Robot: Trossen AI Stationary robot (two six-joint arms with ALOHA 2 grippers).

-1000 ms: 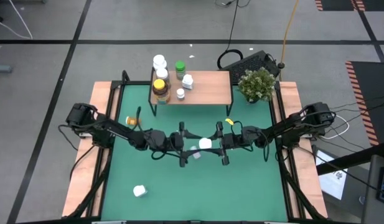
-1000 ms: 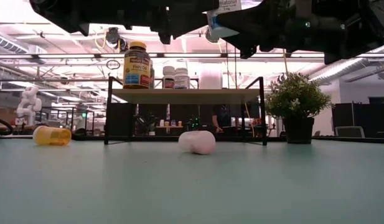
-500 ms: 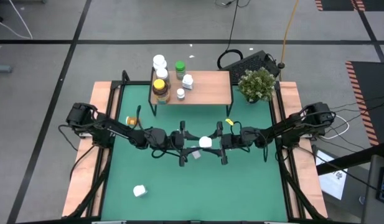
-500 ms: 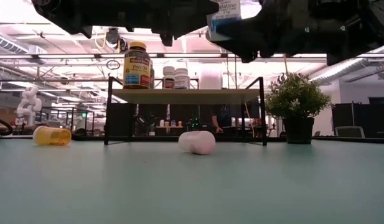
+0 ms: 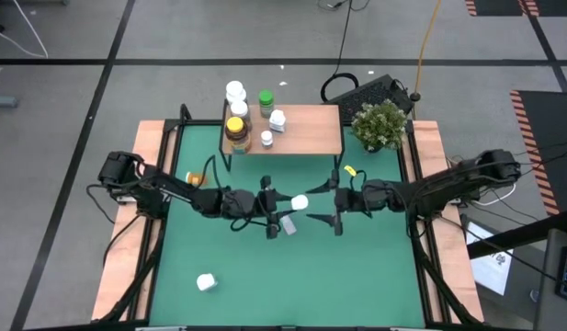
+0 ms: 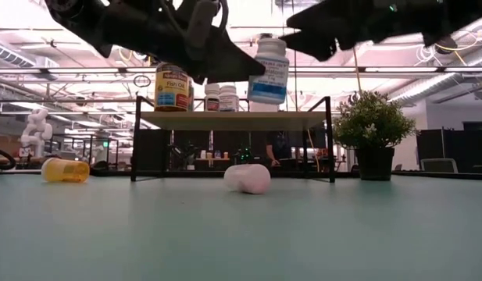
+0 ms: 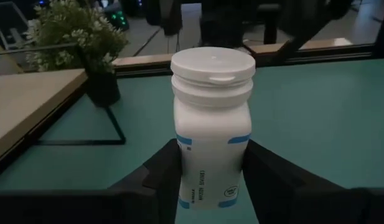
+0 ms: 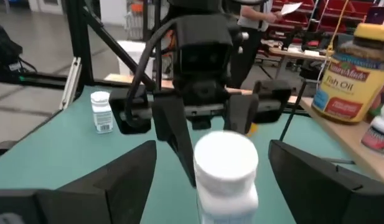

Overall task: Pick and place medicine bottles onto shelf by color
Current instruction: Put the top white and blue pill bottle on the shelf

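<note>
A white medicine bottle [image 5: 299,201] with a blue-edged label hangs above mid-table, upright in the low view [image 6: 269,70]. My left gripper [image 5: 281,211] is shut on it and reaches in from the table's left. My right gripper [image 5: 336,207] stands open just to the bottle's right, its fingers apart on either side of the cap [image 8: 226,158] without touching. The shelf [image 5: 306,129] stands at the far edge on thin black legs. On its left part stand white bottles [image 5: 235,92], a green one [image 5: 266,99] and an amber one with a yellow lid [image 5: 235,129]. My left gripper [image 7: 211,186] pinches the bottle's lower body [image 7: 210,155] between its two fingers [image 7: 167,171], one on each side of the label. They come slanting from the table's left, below the cap [image 7: 212,65]. The bottle is lifted clear, upright with its cap up.
An orange bottle [image 5: 197,176] lies on the green table top left of the shelf. A small white bottle [image 5: 289,225] rests under the grippers, and a white jar [image 5: 206,281] sits near the near-left corner. A potted plant [image 5: 381,124] stands right of the shelf.
My right gripper has let go of the white bottle and drawn back toward the table's right edge. The bottle has passed to my left gripper, which has carried it lower and a little toward the shelf.
</note>
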